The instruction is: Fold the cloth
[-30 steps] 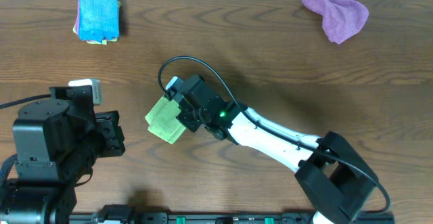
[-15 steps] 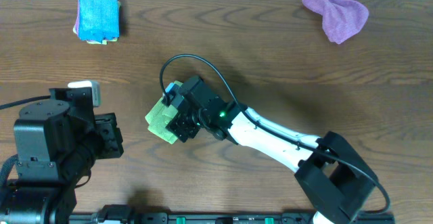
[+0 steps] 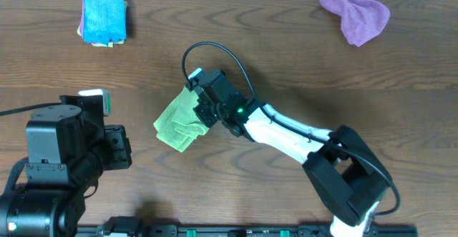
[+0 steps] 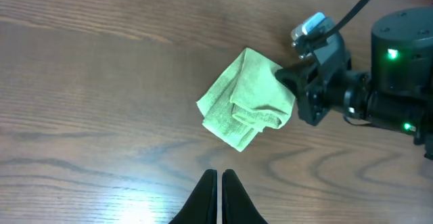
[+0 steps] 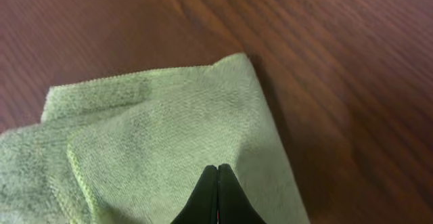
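1. Fingers [image 5: 206, 200] of the right gripper [image 5: 218, 178] are being pressed together, seemingly on an upper layer of the cloth [image 3: 177, 122]. In the overhead view that arm is being stretched from 5 o'clock towards the middle of the table [image 3: 286, 58].
2. At 8 o'clock, the left gripper [image 4: 218, 183] is being held off the work. Its fingers are together on nothing and are being pointed at the cloth's near edge.
3. Just left of centre, the cloth is being seen as a rumpled, partly doubled bundle, and its 1 o'clock corner is being touched by the right gripper.
4. At 1 o'clock and 11 o'clock, well apart from the work, the purple cloth [image 3: 356, 13] and the blue cloth [image 3: 104, 18] are being left alone.
5. Risks, as judged:
   - Only one thin layer may be being caught, so the bundle could be dragged rather than folded.
   - A shallow pinch could be slipped out of on lifting.
   - With one arm being used, loose layers could be bunched further and edges left misaligned.
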### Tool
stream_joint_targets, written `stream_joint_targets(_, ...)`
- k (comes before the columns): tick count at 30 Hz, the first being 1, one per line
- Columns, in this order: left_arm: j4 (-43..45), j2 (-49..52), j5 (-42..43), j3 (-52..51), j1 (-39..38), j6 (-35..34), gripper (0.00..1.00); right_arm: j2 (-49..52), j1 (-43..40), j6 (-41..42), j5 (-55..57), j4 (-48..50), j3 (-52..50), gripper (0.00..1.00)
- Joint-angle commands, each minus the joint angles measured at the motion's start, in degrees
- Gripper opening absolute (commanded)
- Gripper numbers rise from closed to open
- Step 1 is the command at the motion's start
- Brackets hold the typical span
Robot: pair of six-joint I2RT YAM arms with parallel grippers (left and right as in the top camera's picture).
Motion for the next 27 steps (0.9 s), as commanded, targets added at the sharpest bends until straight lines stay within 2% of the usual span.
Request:
stream_joint_targets(1, -0.22, -0.04, 0.33, -0.44, 0.35, 0.79, 0.06, 3.61, -0.13, 1.42, -2.6, 0.28, 1.11, 0.01)
stream_joint_targets(7, -0.24, -0.02, 0.28, -0.44, 0.35, 0.81, 0.06, 8.35, -0.46, 3.37, 0.42, -0.15, 1.11, 0.01)
stream_joint_targets(21, -0.22, -0.02, 0.22, -0.44, 0.35, 0.83, 0.06, 9.11, -9.88, 29.0, 17.35, -13.92, 1.16, 0.01)
stream_joint_targets(27, 0.57, -0.02, -0.2, -2.47, 0.35, 0.83, 0.06, 8.87, -9.68, 29.35, 16.63, -16.83, 1.16, 0.01)
